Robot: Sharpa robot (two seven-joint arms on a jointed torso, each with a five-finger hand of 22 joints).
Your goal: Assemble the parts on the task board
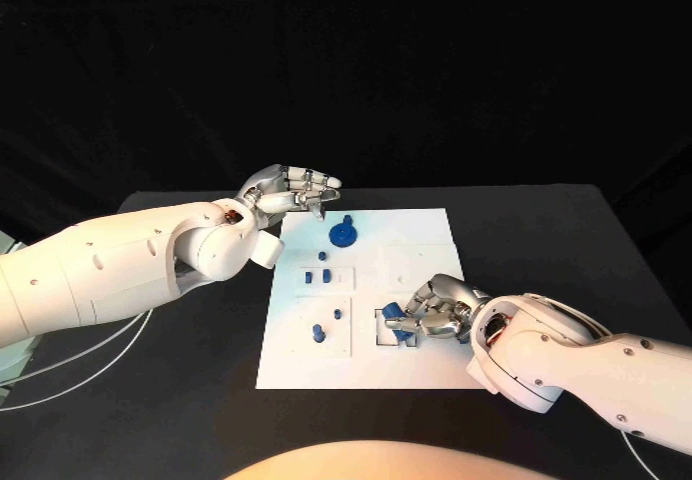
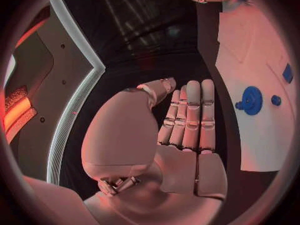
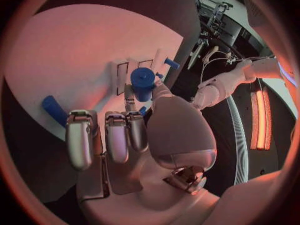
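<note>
Near the task board's [image 1: 418,370] right lower area, right hand [image 1: 433,312] is curling over a recess, fingers pinching a blue cylindrical part [image 3: 142,83]. Left hand [image 1: 289,190] is hovering past the board's far left corner, fingers straight together, holding nothing, beside a blue gear [image 1: 343,234].

black table [image 1: 577,240], black backdrop [image 1: 433,80]

The head camera looks down on the task board [image 1: 378,300]; each wrist camera sits close behind its hand, sharing that board.
</note>
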